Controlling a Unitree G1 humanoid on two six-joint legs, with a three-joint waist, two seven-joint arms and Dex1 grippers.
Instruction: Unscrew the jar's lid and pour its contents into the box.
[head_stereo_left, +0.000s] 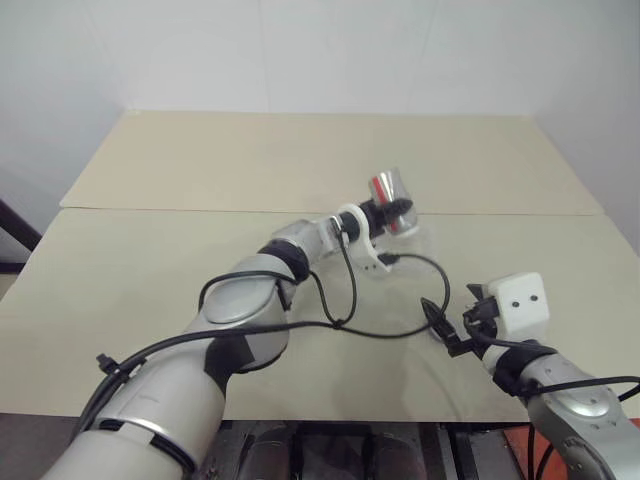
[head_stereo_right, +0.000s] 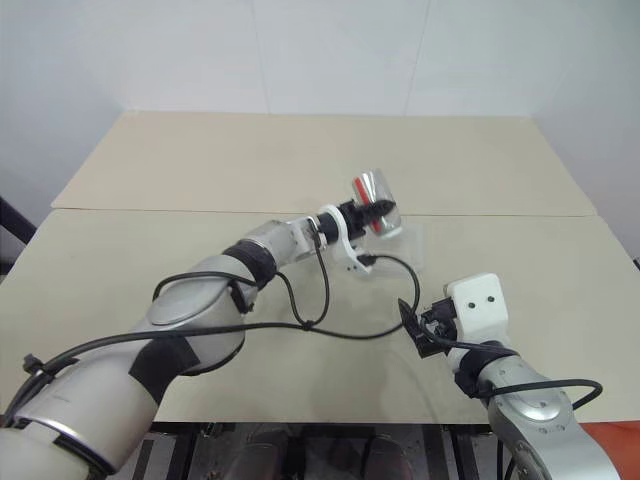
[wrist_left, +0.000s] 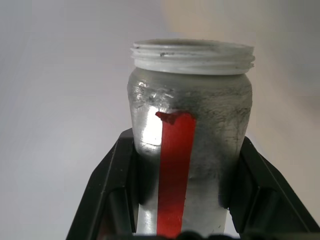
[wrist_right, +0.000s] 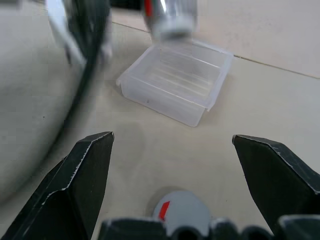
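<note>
1. The jar (wrist_left: 190, 150) is a small silvery-grey cylinder with a dull, scuffed metallic skin and a white threaded neck; its mouth is open, with no cap on it
2. A plain red strip runs lengthwise down the jar's side, torn at one end; no words or brand name can be read on it
3. The left hand (head_stereo_left: 398, 216) pinches the jar, one black finger (wrist_left: 107, 195) pressed to each side of its body
4. In the head views the jar is held up off the bench (head_stereo_left: 200, 180), tilted, above the box (wrist_right: 175, 80); in the right wrist view its open end hangs just over the box's far edge
5. The box is a shallow tray of clear plastic with rounded corners, resting flat on the pale beige bench near a seam between two bench boards
6. The box is empty; whether anything lies inside the jar cannot be told
7. The right hand (wrist_right: 172, 150) is spread wide with nothing between its black fingers, and sits low over the bench, nearer the robot than the box and apart from it
8. The lid (wrist_right: 181, 214), a round grey cap with a small red mark on top, lies flat on the bench between the right hand's spread fingers, close to their base; no writing can be read on it
</note>
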